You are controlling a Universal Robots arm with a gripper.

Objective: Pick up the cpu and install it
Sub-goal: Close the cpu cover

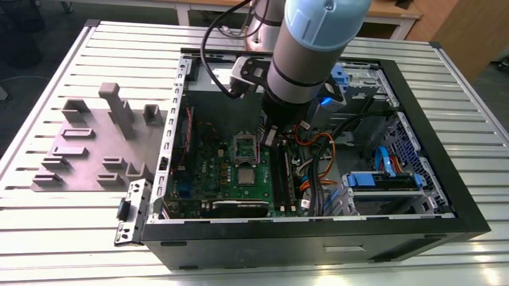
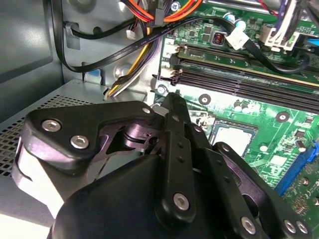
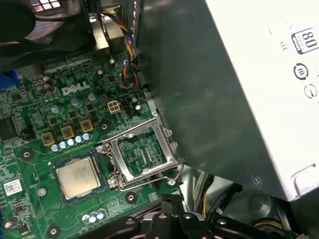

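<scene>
slatted metal table (image 1: 47, 238) | open PC case (image 1: 413, 107) | we see cpu (image 3: 77, 178) in socket, bracket (image 3: 142, 157) up | gripper (image 2: 174, 99) above board, fingers pressed together, holding nothing

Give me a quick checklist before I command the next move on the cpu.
1. The cpu lies flat in its square seat on the motherboard: ok.
2. The socket bracket is swung open beside the cpu, not over it: ok.
3. Nothing lies on top of the cpu: ok.
4. The gripper is centred over the cpu: not ok; in the first wrist view the cpu sits off to one side.
5. The gripper is clear of the orange cables beside the arm: cannot tell.
</scene>
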